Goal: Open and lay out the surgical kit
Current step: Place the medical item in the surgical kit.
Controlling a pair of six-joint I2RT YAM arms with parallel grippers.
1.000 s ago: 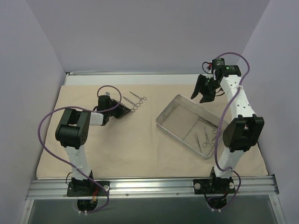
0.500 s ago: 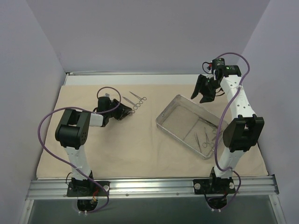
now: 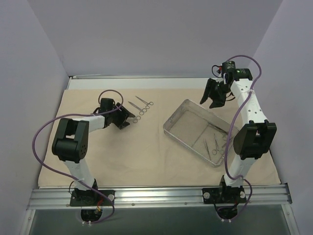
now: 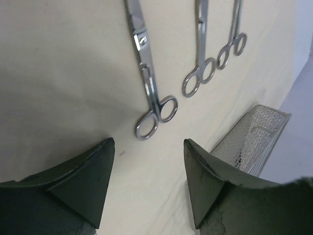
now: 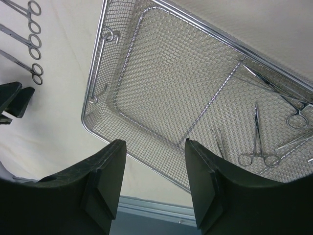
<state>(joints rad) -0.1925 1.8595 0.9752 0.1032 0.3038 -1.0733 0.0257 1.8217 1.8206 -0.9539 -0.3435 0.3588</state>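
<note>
The beige cloth wrap point(image 3: 137, 152) lies spread flat over the table. On it stands the wire-mesh tray point(image 3: 182, 128), with several steel ring-handled instruments point(image 5: 259, 144) in its right end. Three more instruments point(image 3: 142, 105) lie side by side on the cloth, left of the tray. My left gripper point(image 4: 149, 147) hangs open and empty just left of the ring handles of the nearest one point(image 4: 149, 83). My right gripper point(image 5: 154, 147) is open and empty, held high over the tray's far corner, as the top view shows it point(image 3: 213, 95).
A metal rail point(image 3: 156, 196) runs along the table's near edge with both arm bases on it. Lilac walls close in the left, back and right sides. Bare cloth stretches in front of the left gripper's row and near the front edge.
My left gripper has opened, letting go of the nearest instrument on the cloth, and has drawn back a little to the left. The right arm has not moved.
</note>
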